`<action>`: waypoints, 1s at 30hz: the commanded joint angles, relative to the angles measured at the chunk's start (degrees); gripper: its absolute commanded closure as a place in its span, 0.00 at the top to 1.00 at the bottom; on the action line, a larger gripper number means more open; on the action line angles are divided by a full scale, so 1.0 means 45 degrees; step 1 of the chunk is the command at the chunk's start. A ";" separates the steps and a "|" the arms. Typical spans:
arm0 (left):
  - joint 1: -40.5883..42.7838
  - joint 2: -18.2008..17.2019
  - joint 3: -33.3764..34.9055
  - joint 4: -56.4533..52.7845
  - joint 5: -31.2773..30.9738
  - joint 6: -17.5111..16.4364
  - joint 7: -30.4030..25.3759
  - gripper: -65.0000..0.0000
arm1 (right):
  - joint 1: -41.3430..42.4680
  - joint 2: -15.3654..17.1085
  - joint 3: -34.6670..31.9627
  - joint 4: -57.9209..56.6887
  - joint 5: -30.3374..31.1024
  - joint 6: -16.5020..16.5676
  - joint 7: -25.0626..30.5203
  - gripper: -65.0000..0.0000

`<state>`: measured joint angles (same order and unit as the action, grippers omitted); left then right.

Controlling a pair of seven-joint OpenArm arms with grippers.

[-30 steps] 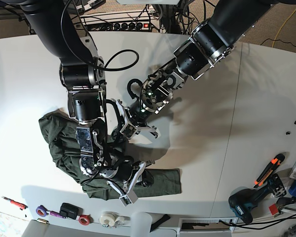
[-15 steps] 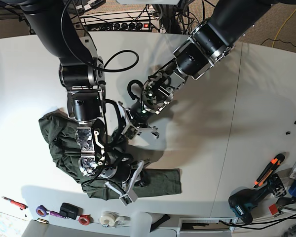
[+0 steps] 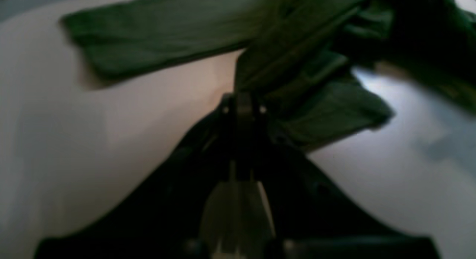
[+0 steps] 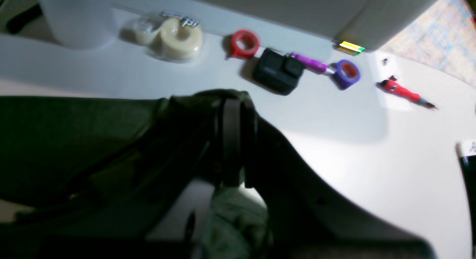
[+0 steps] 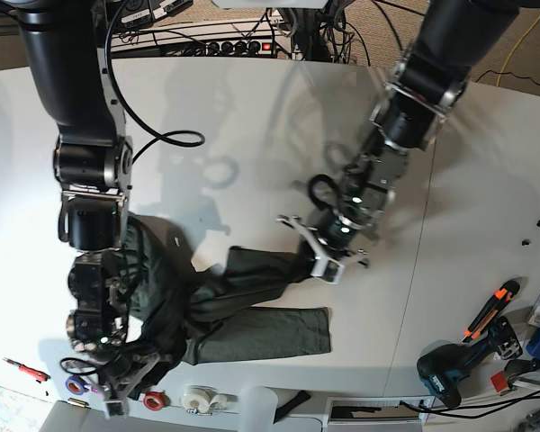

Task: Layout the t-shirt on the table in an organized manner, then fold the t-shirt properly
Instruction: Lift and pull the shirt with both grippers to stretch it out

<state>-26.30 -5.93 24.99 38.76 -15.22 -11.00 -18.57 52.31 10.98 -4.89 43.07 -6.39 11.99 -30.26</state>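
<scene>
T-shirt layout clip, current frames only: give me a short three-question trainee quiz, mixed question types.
1. True or false: both claws are shut on the t-shirt.
2. Which claw holds the cloth nearest the tape rolls? A) left claw B) right claw
3. Fill in: the t-shirt is stretched between the claws but still ____ on the table.

Key: 1 true; 2 B; 3 crumpled

Robotics workshop: cordless drill (image 5: 450,373), tape rolls (image 4: 180,35), power strip (image 5: 225,45), tangled cables (image 5: 297,22).
</scene>
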 commanded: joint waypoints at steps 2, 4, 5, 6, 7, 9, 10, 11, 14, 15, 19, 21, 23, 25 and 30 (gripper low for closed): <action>-0.0189 -0.0583 -0.0063 0.0709 -0.0049 0.0087 0.0199 0.00 | 0.0952 0.0359 0.0029 0.0253 -0.0024 -0.0112 0.0311 0.00; -0.0189 -0.1073 -0.0063 0.1394 -0.0141 0.0087 0.0505 0.00 | 0.1229 0.0481 0.0029 0.0253 -0.0019 -0.0112 0.0155 0.00; -0.0194 -0.1321 -0.0063 0.1763 -0.0243 0.0087 0.0714 0.00 | 0.1360 0.0515 0.0029 0.0253 -0.0024 -0.0112 0.0000 0.00; -0.0223 -0.1545 -0.0063 0.2132 -0.0384 0.0087 0.0962 0.00 | 0.1496 0.0520 0.0029 0.0253 -0.0019 -0.0112 -0.0117 0.00; -0.0253 -0.1768 -0.0063 0.2487 -0.0457 0.0087 0.1185 0.00 | 0.1627 0.0515 0.0029 0.0257 -0.0019 -0.0112 -0.0214 0.00; -0.0335 -0.2127 -0.0063 0.3206 -0.0481 0.0087 0.1685 0.00 | 0.1880 0.0481 0.0029 0.0262 -0.0010 -0.0102 -0.0520 0.00; -0.0345 -0.2317 -0.0063 0.3599 -0.0481 0.0087 0.1938 0.00 | 0.1977 0.0457 0.0029 0.0262 -0.0010 -0.0097 -0.0685 0.00; -0.0369 -0.2482 -0.0063 0.3993 -0.0481 0.0092 0.2200 0.00 | 0.2069 0.0452 0.0029 0.0267 -0.0015 -0.0097 -0.0826 0.00; -0.0529 -0.2992 -0.0063 0.5090 -0.0486 0.0087 0.2905 0.00 | 0.2127 0.0457 0.0029 0.0369 -0.0015 -0.0097 -0.1088 0.00; -0.0646 -0.3162 -0.0063 0.5406 -0.0534 0.0087 0.3128 0.00 | 0.2123 0.0452 0.0029 0.0481 -0.0015 -0.0097 -0.1268 0.00; -0.1428 -0.3803 -0.0063 0.6096 -0.1098 0.0087 0.3677 0.00 | 0.2127 0.0457 0.0029 0.1375 0.0461 -0.0087 -0.1938 0.00; -0.2001 -0.4065 -0.0068 0.6173 -0.1355 0.0087 0.4075 0.00 | 0.2127 0.0457 0.0029 0.2161 0.0845 -0.0053 -0.2385 0.00; -0.2574 -0.4284 -0.0107 0.6173 -0.1394 0.0083 0.4294 0.00 | 0.2127 0.0452 0.0029 0.3045 0.1219 -0.0010 -0.2909 0.00; -0.3118 -0.4522 -0.0121 0.6173 -0.1394 0.0087 0.4430 0.00 | 0.2127 0.0452 0.0029 0.3973 0.1477 0.0058 -0.3541 0.00; -0.4367 -0.5192 -0.0121 0.6173 -0.1447 0.0083 0.4507 0.00 | 0.2127 0.0452 0.0029 0.5561 0.1511 0.0049 -0.4605 0.00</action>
<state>-43.57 -28.64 25.06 65.63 -21.23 -11.25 3.51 59.20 12.51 -4.89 66.96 0.30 12.47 -52.66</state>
